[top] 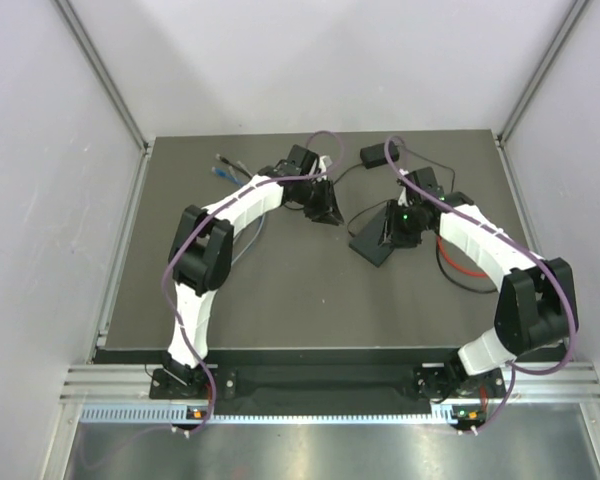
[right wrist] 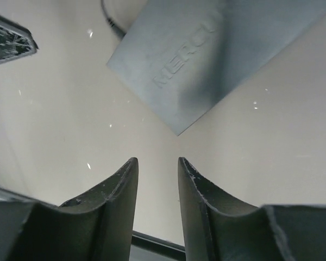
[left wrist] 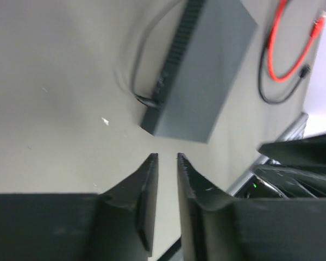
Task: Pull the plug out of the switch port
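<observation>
Left gripper (top: 326, 206) and right gripper (top: 401, 228) both hover over the far half of the table (top: 280, 290) in the top view. The switch (top: 370, 248) lies flat between them, partly under the right one. From up here I cannot tell how either pair of jaws stands.

Through the left wrist camera my fingers (left wrist: 146, 190) show only a narrow slit with nothing in it. Ahead lies the switch (left wrist: 206, 70), its socket row facing left, and a black cable (left wrist: 135, 76) runs into the near end of that row at the plug (left wrist: 151, 101).

On the right wrist camera the fingers (right wrist: 125, 190) stand apart and empty above the flat top of the switch (right wrist: 206, 54).

I judge the box light and slick enough to slide when tugged. I would pin its top with one arm and pinch the stiff plug body, not the limp cable, with the other.
</observation>
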Robot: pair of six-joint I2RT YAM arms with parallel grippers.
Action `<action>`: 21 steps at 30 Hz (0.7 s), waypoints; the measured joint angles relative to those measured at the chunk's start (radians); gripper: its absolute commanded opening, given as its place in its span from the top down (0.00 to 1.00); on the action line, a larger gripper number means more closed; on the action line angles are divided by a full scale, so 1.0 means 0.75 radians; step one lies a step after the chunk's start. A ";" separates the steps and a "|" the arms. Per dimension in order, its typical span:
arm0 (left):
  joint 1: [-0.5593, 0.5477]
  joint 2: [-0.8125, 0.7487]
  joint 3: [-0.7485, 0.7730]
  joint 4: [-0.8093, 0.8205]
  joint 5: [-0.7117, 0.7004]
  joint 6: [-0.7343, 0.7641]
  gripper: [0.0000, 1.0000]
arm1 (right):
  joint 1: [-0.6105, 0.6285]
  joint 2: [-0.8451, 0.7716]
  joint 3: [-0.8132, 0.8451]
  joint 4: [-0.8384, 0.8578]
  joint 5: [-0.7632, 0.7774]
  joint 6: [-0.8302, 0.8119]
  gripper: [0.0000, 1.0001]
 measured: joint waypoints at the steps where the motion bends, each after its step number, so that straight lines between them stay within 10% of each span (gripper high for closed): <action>1: 0.003 0.016 0.007 0.002 -0.006 -0.005 0.83 | -0.005 0.001 0.003 -0.005 0.016 0.031 0.66; 21: -0.023 0.262 0.114 -0.036 -0.091 -0.060 0.93 | -0.109 0.216 0.031 -0.099 0.301 0.320 0.80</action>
